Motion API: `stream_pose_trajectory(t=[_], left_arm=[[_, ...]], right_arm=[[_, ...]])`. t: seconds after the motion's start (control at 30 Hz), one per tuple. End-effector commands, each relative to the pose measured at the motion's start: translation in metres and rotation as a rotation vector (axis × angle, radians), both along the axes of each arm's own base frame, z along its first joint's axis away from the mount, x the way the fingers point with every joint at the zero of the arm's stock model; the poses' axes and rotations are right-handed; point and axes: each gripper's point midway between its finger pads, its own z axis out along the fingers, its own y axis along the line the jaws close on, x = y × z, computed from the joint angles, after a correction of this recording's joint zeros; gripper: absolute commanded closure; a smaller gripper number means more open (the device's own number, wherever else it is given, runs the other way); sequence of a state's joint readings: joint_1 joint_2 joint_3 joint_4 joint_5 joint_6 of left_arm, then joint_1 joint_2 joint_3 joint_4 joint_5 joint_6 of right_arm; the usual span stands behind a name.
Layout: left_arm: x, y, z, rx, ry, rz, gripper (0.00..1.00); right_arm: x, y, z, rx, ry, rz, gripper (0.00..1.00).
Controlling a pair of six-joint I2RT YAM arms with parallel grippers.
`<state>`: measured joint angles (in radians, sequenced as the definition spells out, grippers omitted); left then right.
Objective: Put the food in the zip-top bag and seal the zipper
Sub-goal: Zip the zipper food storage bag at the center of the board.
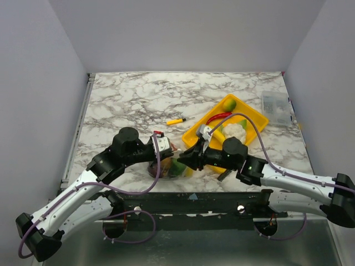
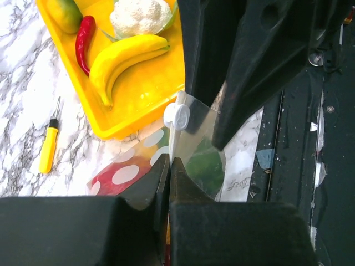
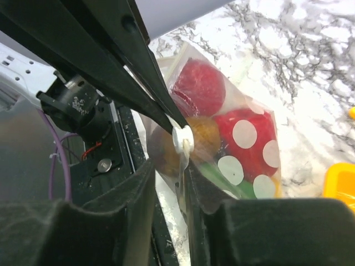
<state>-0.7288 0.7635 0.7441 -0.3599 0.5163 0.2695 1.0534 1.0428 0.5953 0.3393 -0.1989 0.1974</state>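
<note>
The zip-top bag [image 1: 169, 168] lies at the near table edge between my grippers, holding red, green and brownish food [image 3: 244, 138]. My left gripper [image 2: 170, 163] is shut on the bag's mouth edge, just short of the white slider [image 2: 176, 116] on the zipper. My right gripper [image 3: 169, 172] faces it tip to tip. Its jaws stand a little apart around the same edge, the slider [image 3: 182, 141] just past them. More food lies in the yellow tray [image 1: 252, 130]: a banana [image 2: 125, 58], red chili [image 2: 84, 41], cauliflower [image 2: 138, 16] and a yellow-green fruit [image 1: 229, 103].
A small yellow stick with a dark tip [image 1: 176, 121] lies left of the tray and shows in the left wrist view [image 2: 49, 147]. A rigid clear plastic box [image 1: 275, 105] stands at the right edge. The dark frame [image 1: 188, 202] runs along the near table edge under the bag.
</note>
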Motion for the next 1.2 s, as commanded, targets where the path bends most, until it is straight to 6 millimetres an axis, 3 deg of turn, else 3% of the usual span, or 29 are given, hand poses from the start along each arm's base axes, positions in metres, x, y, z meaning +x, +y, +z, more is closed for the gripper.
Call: stream_pose_trajectory(t=[0.0, 0.1, 0.3, 0.7, 0.97, 1.17], left_arm=[[0.004, 0.001, 0.006, -0.025, -0.060, 0.011, 1.00], [0.004, -0.001, 0.005, -0.025, -0.060, 0.002, 1.00], [0.001, -0.005, 0.003, -0.021, -0.036, -0.029, 1.00], [-0.007, -0.008, 0.003, -0.028, -0.026, -0.076, 1.00], [-0.010, -0.008, 0.003, -0.029, -0.024, -0.089, 1.00], [-0.011, -0.008, 0.002, -0.027, -0.019, -0.095, 1.00]], right_arm=[[-0.008, -0.008, 0.039, 0.011, 0.113, -0.021, 0.60], [-0.004, -0.015, 0.036, -0.096, 0.192, -0.076, 0.41], [0.001, -0.012, 0.048, -0.188, 0.206, -0.074, 0.39], [0.013, -0.010, 0.051, -0.318, 0.121, -0.015, 0.58], [0.008, -0.001, 0.050, -0.379, 0.060, 0.103, 0.70], [0.000, 0.003, 0.052, -0.387, 0.025, 0.187, 0.71]])
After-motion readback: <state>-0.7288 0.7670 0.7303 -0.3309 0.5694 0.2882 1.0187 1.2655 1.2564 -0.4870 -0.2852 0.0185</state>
